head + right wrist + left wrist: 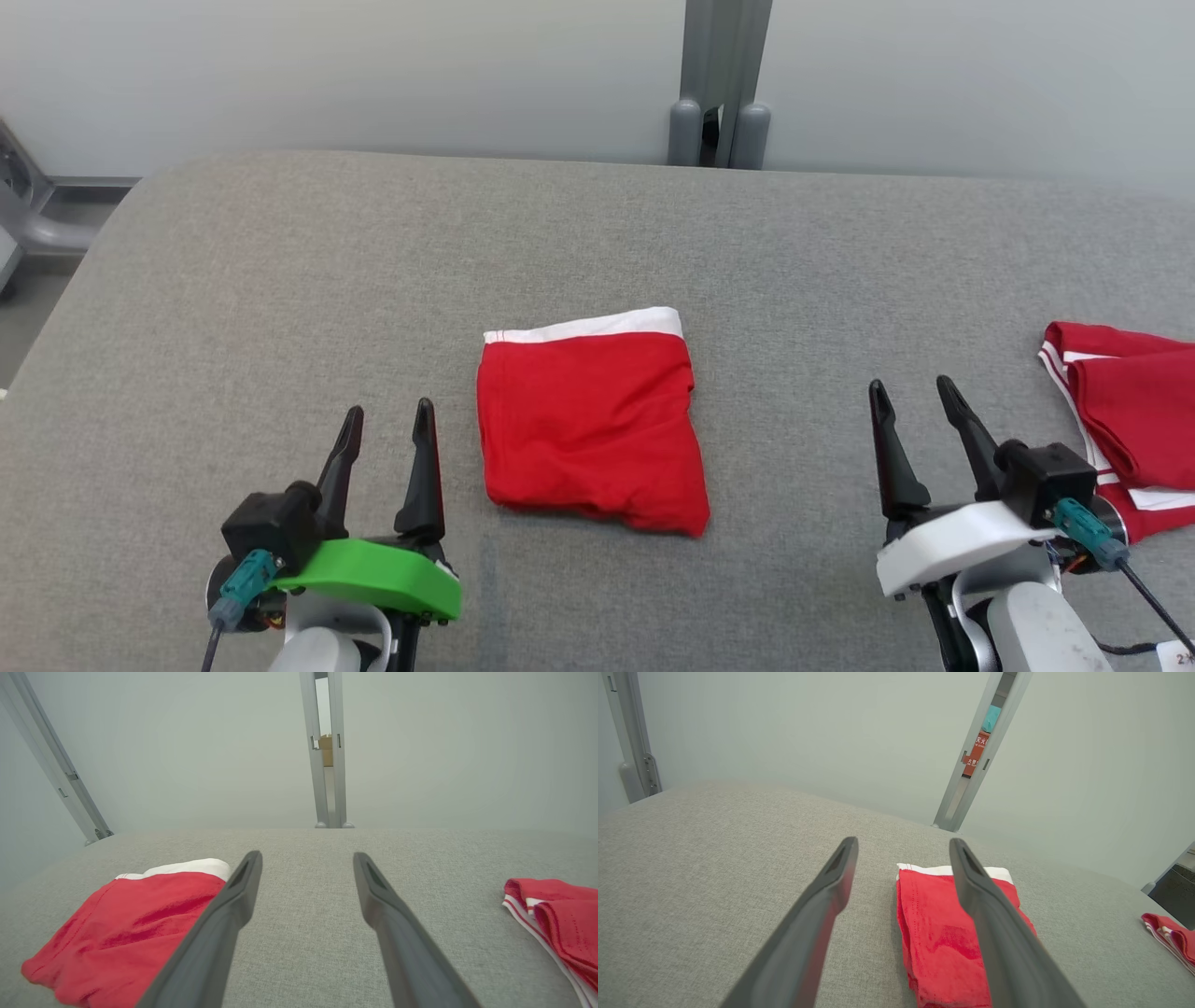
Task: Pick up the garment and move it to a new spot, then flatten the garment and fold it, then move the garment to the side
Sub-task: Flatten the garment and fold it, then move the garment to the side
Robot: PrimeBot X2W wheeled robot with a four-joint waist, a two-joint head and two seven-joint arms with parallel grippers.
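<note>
The red garment (591, 425) with white waistband lies folded square, mid-table (280, 280)

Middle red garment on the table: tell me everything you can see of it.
The red garment is folded into a rough square of soft, knit-looking cloth, white waistband along its far edge, near edge bulgy and creased. It lies flat on the grey fabric table, between the open left pincer and open right pincer, touched by neither.
</note>
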